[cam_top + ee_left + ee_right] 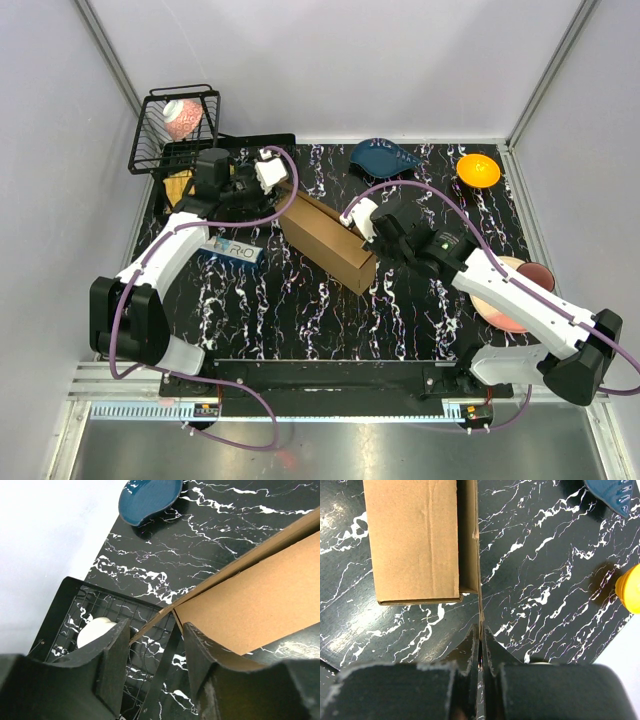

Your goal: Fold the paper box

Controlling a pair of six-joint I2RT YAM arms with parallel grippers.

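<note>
The paper box (pixel 325 240) is a long brown cardboard shape lying slantwise mid-table. My right gripper (pixel 362 222) is at its right side. In the right wrist view that gripper (pixel 481 635) is shut on a thin upright flap edge (pixel 480 607) that runs along the box (pixel 412 540). My left gripper (pixel 268 175) is at the box's far left end. In the left wrist view its fingers (pixel 117 655) stand apart, and the tip of a cardboard edge (pixel 150 625) reaches in between them. The broad brown panel (pixel 260 595) lies beside the right finger.
A blue dish (pixel 385 157) and an orange bowl (pixel 478 170) sit at the back. A black wire basket (pixel 175 125) holding a pink item stands at the back left, above a black rack (pixel 115 610). A blue-white carton (pixel 232 250) lies left of the box. Pink and red dishes (pixel 520 290) are under the right arm.
</note>
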